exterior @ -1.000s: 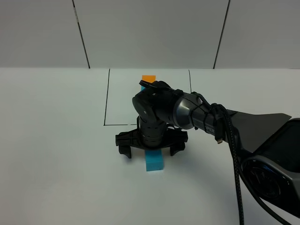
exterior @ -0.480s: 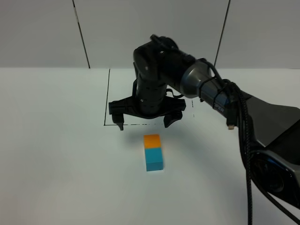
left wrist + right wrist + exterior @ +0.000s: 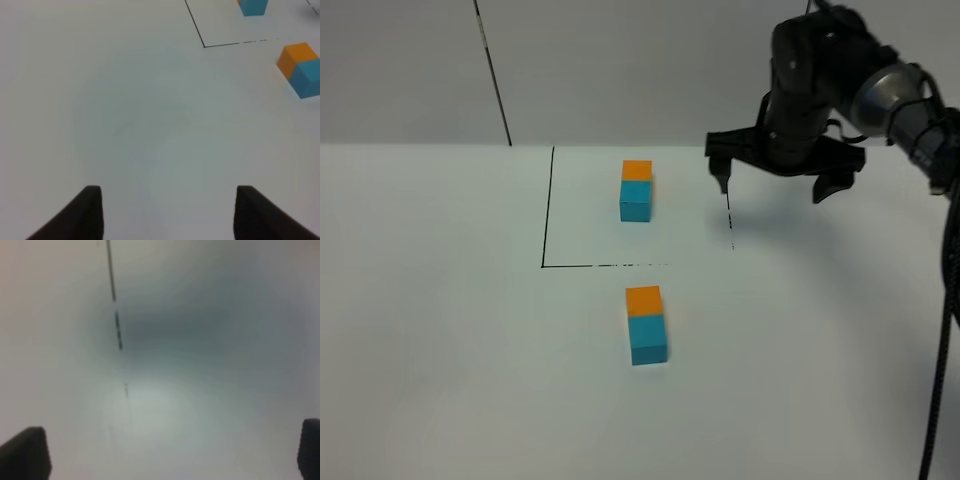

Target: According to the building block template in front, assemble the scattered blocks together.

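Note:
The building block template stands inside the black-lined square: a small orange cube behind a cyan cube. In front of the square lie the scattered blocks, the orange block touching the far side of the cyan block, both flat on the table. My right gripper hangs open in the air at the back right, beyond the square's right edge, holding nothing; its wrist view shows the gripper over bare table. My left gripper is mostly shut over bare table, with the orange block and cyan block well off to one side.
A black outline marks the square on the white table, with a dashed right side. The right arm's dark cable runs down the right edge. A panelled wall closes the back.
My right gripper has lifted off the blocks and swung up and back to the right, open. The orange block it covered now sits against the cyan one.

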